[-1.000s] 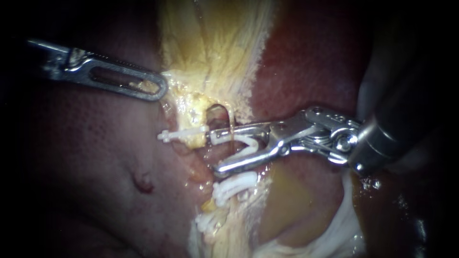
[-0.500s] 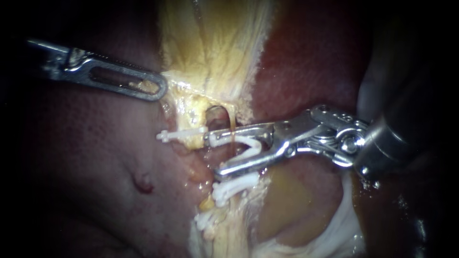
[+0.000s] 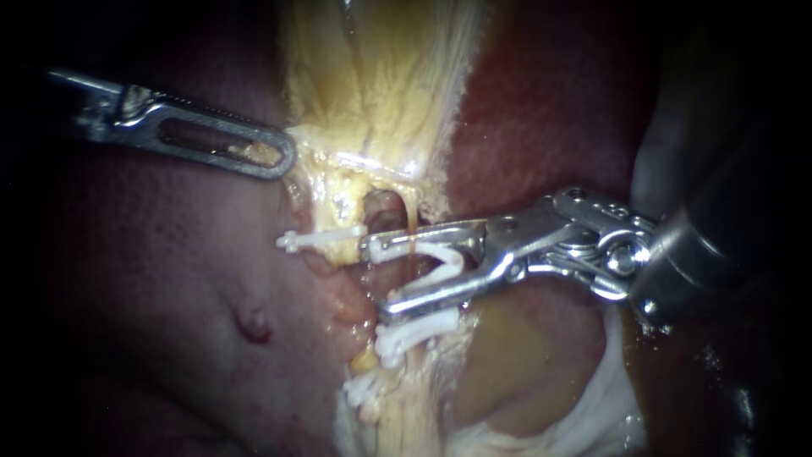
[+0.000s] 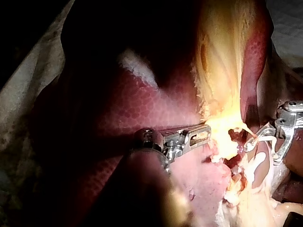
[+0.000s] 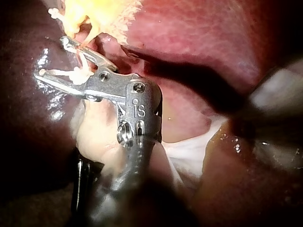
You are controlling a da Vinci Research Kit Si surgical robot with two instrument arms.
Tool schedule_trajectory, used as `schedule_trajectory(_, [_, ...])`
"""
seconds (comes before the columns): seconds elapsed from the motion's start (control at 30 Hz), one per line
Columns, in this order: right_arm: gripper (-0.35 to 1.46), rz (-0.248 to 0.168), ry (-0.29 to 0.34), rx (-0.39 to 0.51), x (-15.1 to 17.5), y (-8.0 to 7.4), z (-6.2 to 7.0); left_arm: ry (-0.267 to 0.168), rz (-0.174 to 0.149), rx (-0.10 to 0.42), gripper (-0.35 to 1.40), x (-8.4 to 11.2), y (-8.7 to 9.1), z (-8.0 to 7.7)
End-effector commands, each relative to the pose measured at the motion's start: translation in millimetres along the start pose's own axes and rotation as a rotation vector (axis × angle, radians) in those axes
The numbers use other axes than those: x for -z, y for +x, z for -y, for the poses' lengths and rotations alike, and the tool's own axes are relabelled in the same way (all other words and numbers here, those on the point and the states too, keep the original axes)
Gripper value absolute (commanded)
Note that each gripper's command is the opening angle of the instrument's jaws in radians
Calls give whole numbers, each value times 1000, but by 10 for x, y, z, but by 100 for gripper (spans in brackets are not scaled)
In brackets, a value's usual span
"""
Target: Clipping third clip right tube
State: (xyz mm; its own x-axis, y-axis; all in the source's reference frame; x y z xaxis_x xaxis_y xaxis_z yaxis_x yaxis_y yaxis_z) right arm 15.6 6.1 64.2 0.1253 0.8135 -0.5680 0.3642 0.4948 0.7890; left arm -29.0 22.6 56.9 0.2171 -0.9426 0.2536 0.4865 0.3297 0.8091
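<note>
Right instrument (image 3: 376, 280) slightly rightward; white clip (image 3: 444, 254) V-open.

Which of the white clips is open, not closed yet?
The clip held in the right instrument's jaws: its legs spread in a V. The clip beside it and the two lower clips are pressed shut.

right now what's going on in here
My right instrument holds an open white clip in its jaws, with the thin tube running between the clip's legs. The clip is not squeezed shut yet. One closed clip sits just beyond its tip, and more closed clips lie below it. My left instrument grips the edge of the yellow tissue.
</note>
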Motion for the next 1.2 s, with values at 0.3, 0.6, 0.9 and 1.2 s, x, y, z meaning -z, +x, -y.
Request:
schedule_trajectory(0.3, [38, -6, -12, -23, 6, -1, -2, 0, 0, 0, -35, 0, 0, 0])
schedule_trajectory(0.6, [-6, -5, -9, -29, 14, -3, -4, 0, 0, 0, -35, -1, 0, 0])
schedule_trajectory(0.9, [-35, -2, -10, -30, 16, -3, -5, 0, 0, 0, -35, -1, 0, 0])
schedule_trajectory(1.2, [-35, 67, -40, -103, 23, -8, -9, 0, 0, 0, -35, -1, 0, 0])
